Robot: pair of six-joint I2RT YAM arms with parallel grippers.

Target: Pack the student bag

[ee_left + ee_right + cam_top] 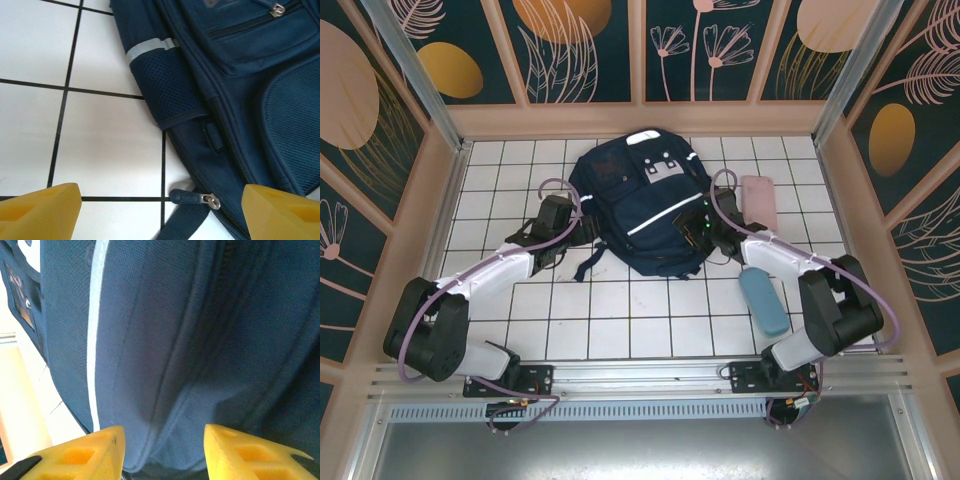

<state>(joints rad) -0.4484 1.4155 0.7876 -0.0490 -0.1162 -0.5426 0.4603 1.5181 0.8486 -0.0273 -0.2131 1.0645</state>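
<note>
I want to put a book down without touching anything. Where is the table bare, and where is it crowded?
Bare: the front tiles between the student bag and the rail, and the back left corner behind the left gripper. Crowded: the right side, where the pink case, the blue pouch and the right gripper lie close together.

No readable text, label or number, even on the student bag (640, 215).
</note>
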